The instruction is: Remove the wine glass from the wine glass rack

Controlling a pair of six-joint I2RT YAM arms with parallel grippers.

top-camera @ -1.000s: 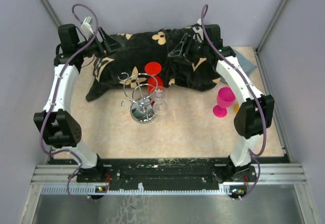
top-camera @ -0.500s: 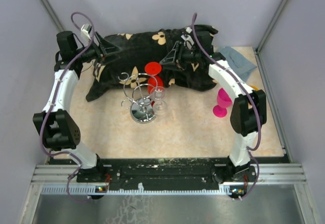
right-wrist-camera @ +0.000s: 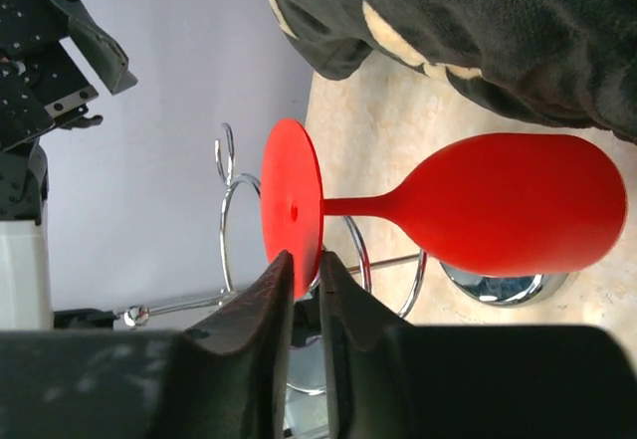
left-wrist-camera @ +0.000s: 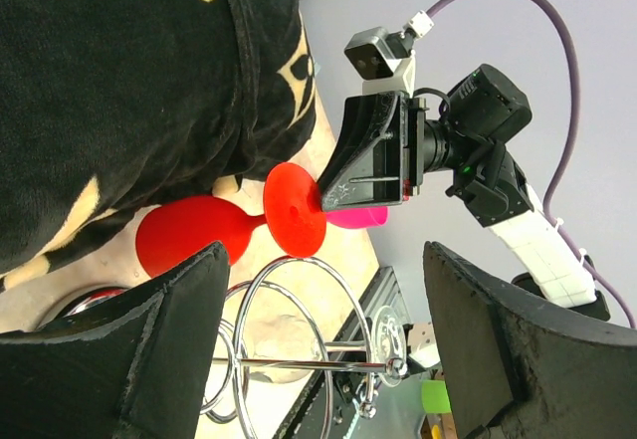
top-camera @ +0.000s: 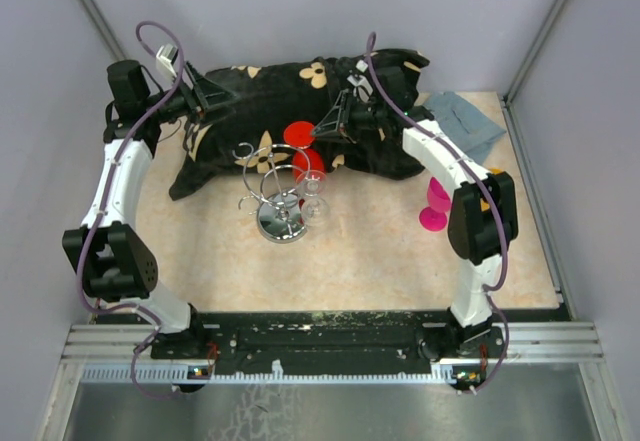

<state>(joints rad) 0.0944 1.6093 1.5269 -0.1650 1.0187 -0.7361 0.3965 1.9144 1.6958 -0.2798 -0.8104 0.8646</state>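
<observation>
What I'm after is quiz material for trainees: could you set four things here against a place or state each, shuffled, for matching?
Things:
1 red glass
2 pink glass
3 cloth
4 left gripper

Places or states:
a open
b far right corner
c hung foot up on the rack
d upright, right of the rack

Pairs: 1-c, 2-d, 3-b, 4-a

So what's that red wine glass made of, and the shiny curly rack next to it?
The red wine glass looks like plastic: solid red you cannot see through, with a soft, dull sheen, not glassy sparkle, though I can't be sure. The rack looks like metal wire with a chrome finish: thin silvery loops and a round base that shines like a mirror.
</observation>
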